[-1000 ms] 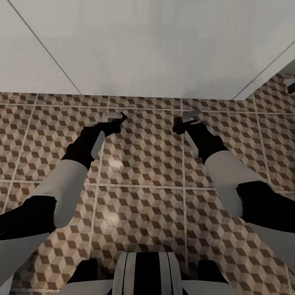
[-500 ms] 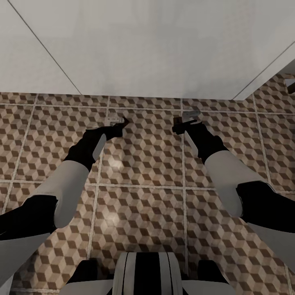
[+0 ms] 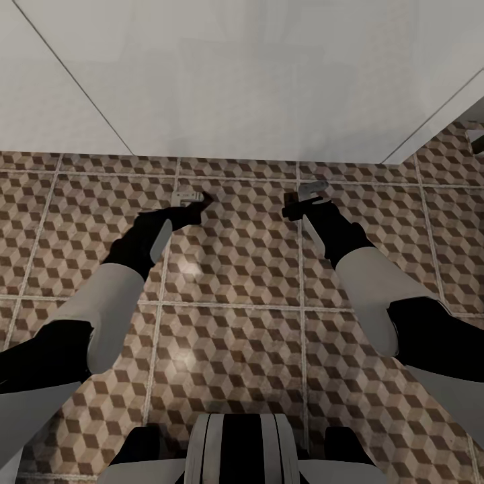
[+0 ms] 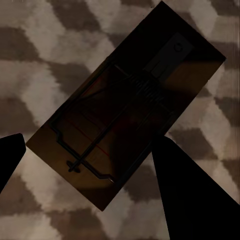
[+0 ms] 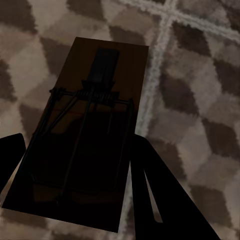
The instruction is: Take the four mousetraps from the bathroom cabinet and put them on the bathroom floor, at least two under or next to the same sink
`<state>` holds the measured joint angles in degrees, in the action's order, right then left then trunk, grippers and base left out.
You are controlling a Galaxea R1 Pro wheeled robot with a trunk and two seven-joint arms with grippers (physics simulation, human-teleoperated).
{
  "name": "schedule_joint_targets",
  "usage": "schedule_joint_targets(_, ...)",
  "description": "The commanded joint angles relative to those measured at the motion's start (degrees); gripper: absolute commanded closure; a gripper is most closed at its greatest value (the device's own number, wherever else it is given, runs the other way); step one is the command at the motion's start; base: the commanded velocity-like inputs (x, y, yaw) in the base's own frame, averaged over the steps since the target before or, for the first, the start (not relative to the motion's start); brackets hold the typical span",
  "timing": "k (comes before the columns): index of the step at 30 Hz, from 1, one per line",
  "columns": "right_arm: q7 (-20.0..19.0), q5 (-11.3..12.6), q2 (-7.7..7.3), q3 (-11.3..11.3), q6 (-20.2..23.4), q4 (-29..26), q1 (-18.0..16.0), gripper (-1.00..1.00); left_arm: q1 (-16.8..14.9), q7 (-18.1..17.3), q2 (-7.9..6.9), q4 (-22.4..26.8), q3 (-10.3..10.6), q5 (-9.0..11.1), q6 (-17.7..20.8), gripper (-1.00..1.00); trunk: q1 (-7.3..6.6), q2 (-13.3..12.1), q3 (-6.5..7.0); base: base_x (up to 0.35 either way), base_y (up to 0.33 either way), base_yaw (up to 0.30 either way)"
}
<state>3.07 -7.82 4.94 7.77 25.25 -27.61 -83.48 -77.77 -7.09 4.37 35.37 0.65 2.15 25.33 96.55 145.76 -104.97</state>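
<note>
Head view: both arms are extended forward and down over the floor [image 3: 235, 269], which is tiled in a brown, beige and grey cube pattern with pale grout lines. A broad white surface [image 3: 242, 74] is seen beyond the tiles.

Left gripper [image 3: 195, 205]: held low, near the white edge. A small dark-brown trap [image 3: 185, 196] is seen at its tip. From the left wrist, this trap [image 4: 127, 107] is shown as a dark-brown rectangular plate with a thin wire frame, a spring and a metal tab, lying flat and diagonal on the tiles [image 4: 45, 65]. The black fingers [image 4: 185, 195] are spread to either side of the plate. One finger overlaps its edge. The jaws are parted, and the trap is held between them.

Right gripper [image 3: 296, 205]: likewise low, with a second trap [image 3: 312, 189] at its tip, close to a grout line. From the right wrist, that trap [image 5: 85, 130] is seen flat on the floor [image 5: 200, 90] beside a pale grout line, wire and spring uppermost. One dark finger [image 5: 155, 195] is laid along its long side, the other at the opposite long side. Whether the plate is pinched or merely straddled cannot be told.

The two traps are set well apart on the same tiled surface.
</note>
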Motion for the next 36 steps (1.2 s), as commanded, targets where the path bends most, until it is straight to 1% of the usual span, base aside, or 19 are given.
schedule_joint_targets(1, 0.05, -0.17, -0.02, 0.21, 0.36, -0.08, -0.01, 1.00, -0.01, -1.13, -0.10, 0.12, -0.01, 0.17, 0.33, 1.00, -0.01, 0.01, -0.03, 0.000, 0.000, 0.000)
schedule_joint_targets(5, 0.02, -0.17, -0.02, 0.22, 0.33, -0.06, -0.01, 1.00, 0.02, -3.18, -0.69, 0.14, -0.83, 0.15, 0.33, 1.00, -0.01, 0.01, -0.03, 0.000, 0.000, 0.000)
schedule_joint_targets(10, 0.01, -0.17, -0.02, 0.22, 0.31, -0.03, -0.01, 1.00, 0.02, -3.86, -0.90, 0.14, -1.90, 0.14, 0.33, 1.00, -0.01, 0.01, -0.03, 0.000, 0.000, 0.000)
schedule_joint_targets(18, 0.02, -0.17, -0.02, 0.22, -0.72, 0.16, -0.01, 1.00, 0.02, -4.02, -0.94, -0.01, -2.05, 0.14, 0.33, 1.00, -0.01, 0.01, -0.03, 0.000, 0.000, 0.000)
schedule_joint_targets(36, 0.01, -0.17, 0.02, 0.22, -0.82, 0.51, -0.01, 1.00, 0.01, -3.99, -0.78, 0.01, -1.97, 0.14, 0.33, 1.00, -0.01, 0.01, -0.03, 0.000, 0.000, 0.000)
